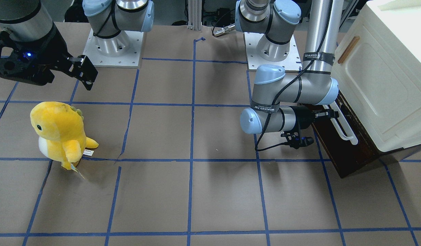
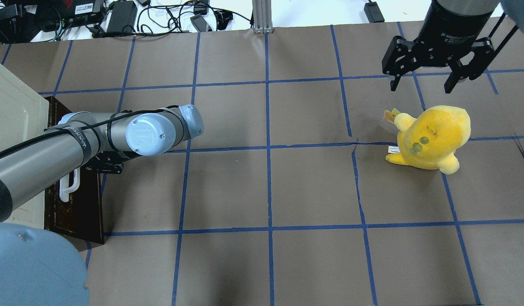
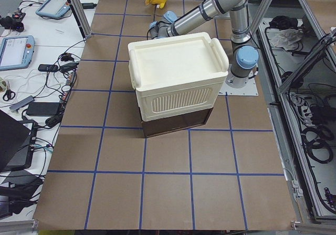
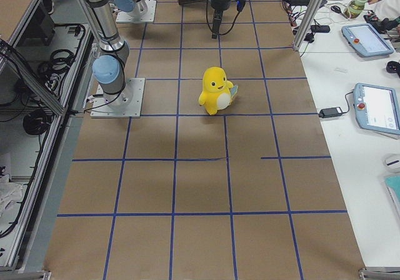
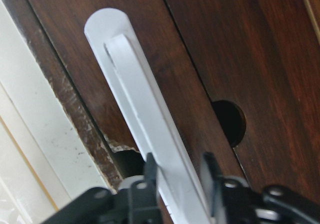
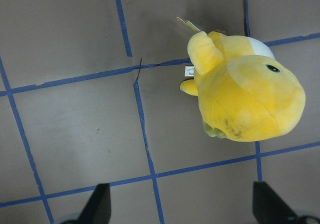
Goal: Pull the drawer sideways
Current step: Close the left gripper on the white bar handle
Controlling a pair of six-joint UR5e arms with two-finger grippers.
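The left gripper (image 5: 178,163) is clamped on the white bar handle (image 5: 135,84), one finger on each side. Draw straight back toward the wrist, square to the drawer (image 5: 200,44), or the bar may slip out.

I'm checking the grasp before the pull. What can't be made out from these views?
Drawer interior: in no view; the cabinet sits over it.
Left tool in the overhead view: hidden under its own arm.
Whether its fingers press the white handle: the left wrist view shows them either side, contact unclear.
Handle's lower end: cut off by that view's bottom edge.
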